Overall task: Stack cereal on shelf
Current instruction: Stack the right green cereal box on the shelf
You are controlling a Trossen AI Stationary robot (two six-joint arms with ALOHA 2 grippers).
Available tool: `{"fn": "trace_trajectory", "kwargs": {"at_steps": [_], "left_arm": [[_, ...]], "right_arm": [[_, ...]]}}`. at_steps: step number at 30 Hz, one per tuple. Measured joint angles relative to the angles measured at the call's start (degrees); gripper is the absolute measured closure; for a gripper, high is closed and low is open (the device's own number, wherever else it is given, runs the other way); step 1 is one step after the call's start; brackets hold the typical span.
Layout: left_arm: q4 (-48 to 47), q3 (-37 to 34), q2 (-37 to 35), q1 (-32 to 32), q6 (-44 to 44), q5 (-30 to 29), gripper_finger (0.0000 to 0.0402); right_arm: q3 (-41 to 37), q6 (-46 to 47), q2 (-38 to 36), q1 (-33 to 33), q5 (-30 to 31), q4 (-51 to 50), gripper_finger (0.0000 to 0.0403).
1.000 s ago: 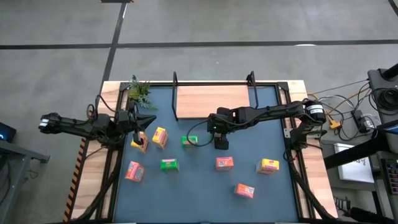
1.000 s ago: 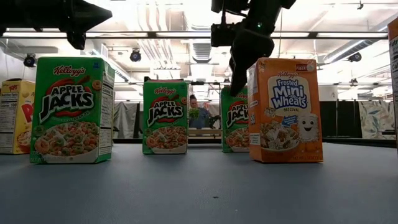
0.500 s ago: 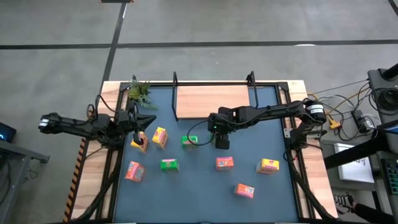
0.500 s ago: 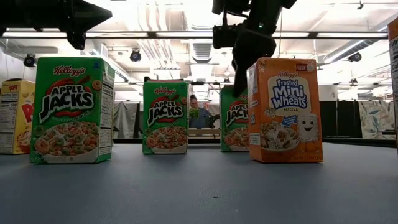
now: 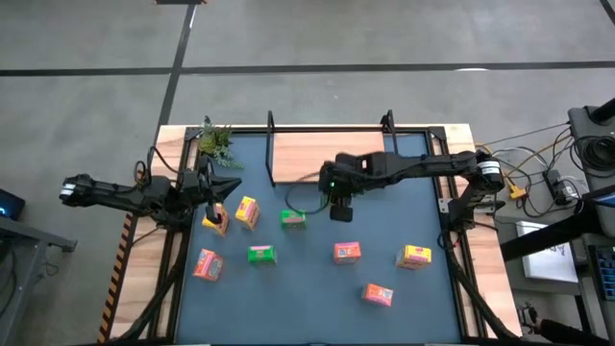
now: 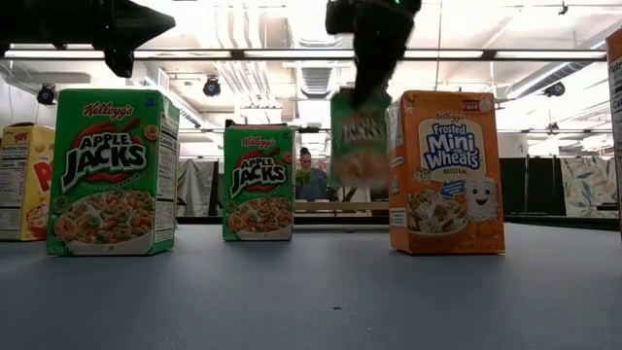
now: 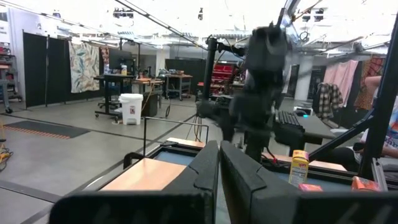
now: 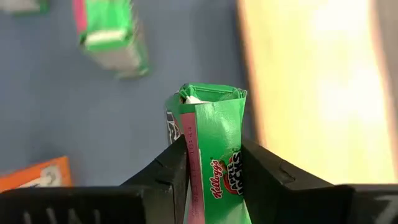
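Note:
My right gripper is shut on a green cereal box, which hangs in the air over the middle of the blue mat, just on the near side of the shelf. The shelf is a light-wood board with black posts at its ends, lying at the mat's far edge. Several other cereal boxes stand on their bases on the mat, among them a green one and a yellow one. My left gripper hovers shut above the mat's left side and holds nothing. My right gripper pinches the green box between its two fingers, one on each of two opposite faces. The fingers slant down from above and from the table's right. The box hangs below them, roughly upright and clear of the mat.
An orange box stands close beside the lifted one. Two green boxes stand to the left in the low view. A green plant sits at the far left corner. Pink and yellow boxes stand nearer the front.
My right gripper has shut on the green box and gone up, lifting it off the mat, where it had stood behind the orange box. The other boxes have stayed in place.

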Motion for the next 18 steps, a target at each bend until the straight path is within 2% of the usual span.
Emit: {"fn": "trace_trajectory", "kwargs": {"at_steps": [4,11,18], "left_arm": [[0.02,0.01,0.00,0.00,0.00,0.00,0.0402],[0.09,0.09,-0.09,0.00,0.00,0.01,0.0402],[0.07,0.11,-0.09,0.00,0.00,0.05,0.0402]], "right_arm": [[5.94,-5.27,0.69,-3.10,2.71,0.09,0.0295],[12.98,-14.26,6.95,-12.00,1.98,6.73,0.0298],[23.43,-15.29,18.37,-18.93,-6.15,8.13,0.0298]]}}
